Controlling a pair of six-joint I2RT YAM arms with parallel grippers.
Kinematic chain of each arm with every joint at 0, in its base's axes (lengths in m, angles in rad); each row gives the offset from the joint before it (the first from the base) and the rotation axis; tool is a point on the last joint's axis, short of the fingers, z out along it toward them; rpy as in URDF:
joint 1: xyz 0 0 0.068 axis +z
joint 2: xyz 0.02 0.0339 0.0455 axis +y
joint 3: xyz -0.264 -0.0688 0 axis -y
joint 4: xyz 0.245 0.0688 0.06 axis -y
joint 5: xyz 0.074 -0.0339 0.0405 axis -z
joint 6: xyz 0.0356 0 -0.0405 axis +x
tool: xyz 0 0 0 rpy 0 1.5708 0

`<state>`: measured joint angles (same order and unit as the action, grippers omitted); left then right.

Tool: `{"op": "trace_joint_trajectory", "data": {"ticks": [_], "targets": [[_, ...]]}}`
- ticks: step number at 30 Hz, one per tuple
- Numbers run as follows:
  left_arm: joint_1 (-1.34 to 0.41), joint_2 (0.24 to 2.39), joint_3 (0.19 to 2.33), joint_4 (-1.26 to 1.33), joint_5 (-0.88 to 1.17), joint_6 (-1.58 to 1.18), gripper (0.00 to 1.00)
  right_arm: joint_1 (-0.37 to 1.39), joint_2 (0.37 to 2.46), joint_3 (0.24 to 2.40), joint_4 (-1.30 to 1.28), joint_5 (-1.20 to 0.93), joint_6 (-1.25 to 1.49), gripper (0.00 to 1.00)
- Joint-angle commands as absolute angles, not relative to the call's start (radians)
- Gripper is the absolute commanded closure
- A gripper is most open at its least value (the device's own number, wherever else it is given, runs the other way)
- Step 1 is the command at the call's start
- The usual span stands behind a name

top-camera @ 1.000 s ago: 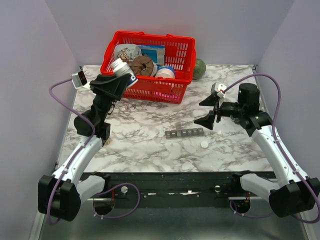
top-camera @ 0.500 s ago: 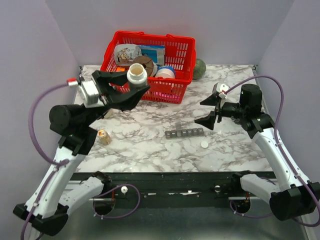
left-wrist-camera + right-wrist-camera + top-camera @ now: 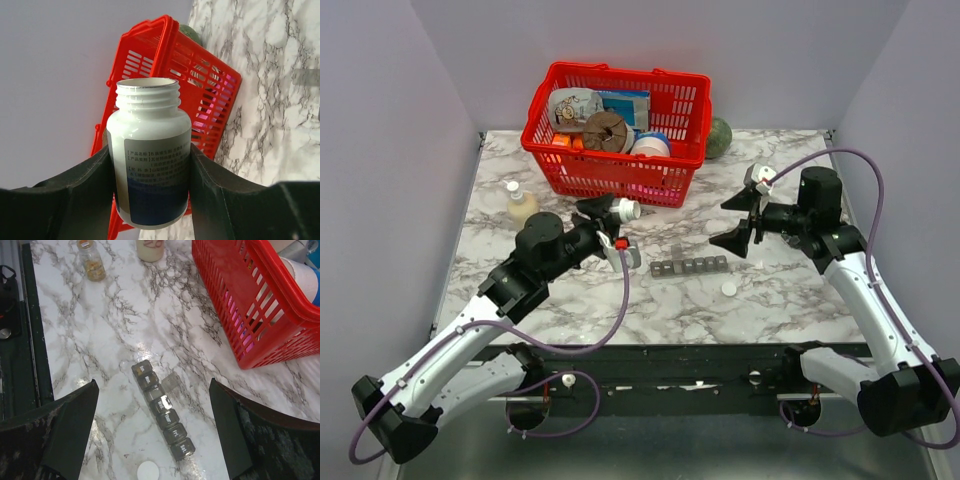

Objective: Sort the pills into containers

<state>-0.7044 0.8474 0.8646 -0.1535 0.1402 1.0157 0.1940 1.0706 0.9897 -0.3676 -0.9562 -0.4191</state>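
from above, the left gripper [image 3: 616, 222] reaches over the marble table [image 3: 570, 290], clamped on a white bottle [image 3: 624, 210] just in front of the red basket [image 3: 610, 68]. the grey pill strip [image 3: 689, 266] lies flat near the table's middle, to the right of that bottle and apart from it. a white disc [image 3: 728, 288] sits on the marble near the strip's right end. the right gripper [image 3: 735, 222] hangs above and beyond that end, its fingers spread wide and holding nothing. a small cream bottle [image 3: 520, 204] stands at the left of the table.

at the left wrist, we see both dark fingers [image 3: 85, 190] pressed against the sides of the white bottle, whose threaded mouth is uncapped. its label carries small print over a blue band. the basket fills the background.

at the right wrist, the strip runs diagonally on the table, framed between the two parted fingers [image 3: 70, 432] and touched by neither. we count seven compartments, and one lid [image 3: 171, 381] stands flipped open beside the row. the white disc lies near the strip's lower end. an amber bottle [image 3: 92, 260] with a gold cap stands well apart at the far edge, next to the cream bottle.
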Motion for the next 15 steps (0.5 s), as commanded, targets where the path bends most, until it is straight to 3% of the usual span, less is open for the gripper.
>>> {"op": "trace_joint_trajectory", "data": {"ticks": [1,4,6,8,9,10,12,15], "targets": [[-0.633,0.762,0.856,0.111,0.331,0.738,1.00,0.184,1.078,0.999,-0.370,-0.946,-0.423,0.00],[-0.556,0.773,0.793,0.376,0.599,0.415,1.00,0.183,1.072,0.993,-0.368,-0.946,-0.423,0.00],[-0.474,0.801,0.738,0.606,0.684,0.000,1.00,0.181,1.065,0.989,-0.368,-0.948,-0.423,0.00],[-0.393,0.854,0.640,1.115,0.762,-0.380,1.00,0.176,1.058,0.986,-0.367,-0.948,-0.423,0.00],[-0.371,0.932,0.614,1.300,0.741,-0.754,1.00,0.176,1.058,0.986,-0.368,-0.951,-0.423,0.00],[-0.358,0.987,0.577,1.699,0.708,-0.928,1.00,0.175,1.058,0.985,-0.364,-0.953,-0.422,0.00],[-0.386,1.055,0.623,1.701,0.683,-1.106,1.00,0.172,1.057,0.983,-0.362,-0.962,-0.419,0.00],[-0.474,1.052,0.705,1.700,0.686,-1.068,1.00,0.172,1.063,0.986,-0.359,-0.969,-0.413,0.00]]}}
